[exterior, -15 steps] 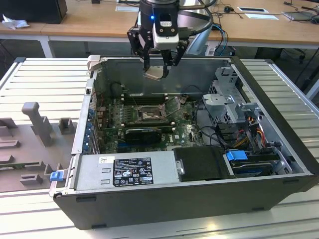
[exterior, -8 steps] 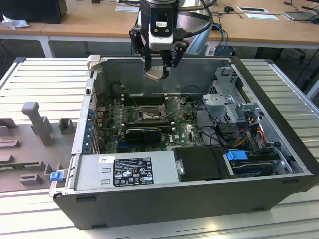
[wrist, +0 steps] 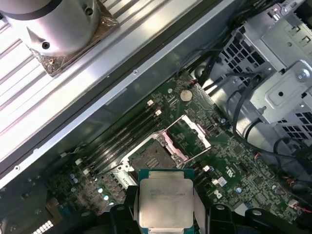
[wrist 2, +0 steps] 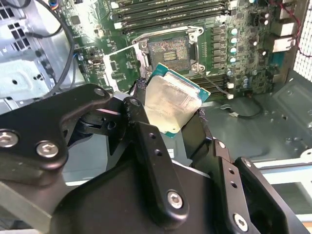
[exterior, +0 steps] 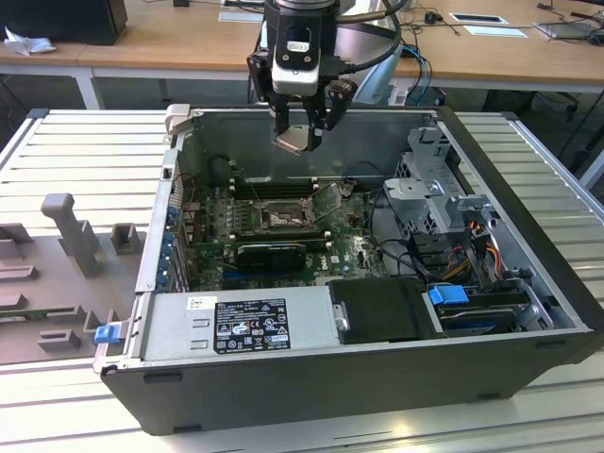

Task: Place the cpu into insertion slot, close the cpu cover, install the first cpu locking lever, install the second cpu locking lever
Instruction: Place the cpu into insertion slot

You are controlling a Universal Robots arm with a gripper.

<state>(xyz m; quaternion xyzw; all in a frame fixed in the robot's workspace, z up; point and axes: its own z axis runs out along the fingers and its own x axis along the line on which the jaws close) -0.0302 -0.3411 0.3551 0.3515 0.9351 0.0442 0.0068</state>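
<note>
Gripper: black metal gripper [exterior: 298,135] with bolted link arms, in the upper middle of the exterior view; its fingers [wrist 2: 140,127] press on two opposite edges of the chip and pinch it.
Chip: the chip [wrist 2: 171,101] is a thin square with a pale, dull silver, slightly scuffed metal face and a green rim; it is held tilted in the air roughly above the socket.
Socket: the socket [wrist: 151,156] is a square with a dark frame and a greyish contact field, uncovered, on the green board at the middle of the case.
Cover: the cover plate [wrist: 198,130] is a silver frame with a square window, swung up on its hinge just beside the socket.
Surface: the grey steel computer case [exterior: 311,387] lies open on a ribbed aluminium table [exterior: 75,142].
Room: a wooden desk [exterior: 170,38] runs across the top of the exterior view.
Around: long black memory slots [exterior: 269,186] behind the socket; a boxy silver power supply [exterior: 236,321] in front; a perforated drive cage [exterior: 429,189] with cables on the exterior view's right; grey moulded blocks [exterior: 71,226] at left.
</note>
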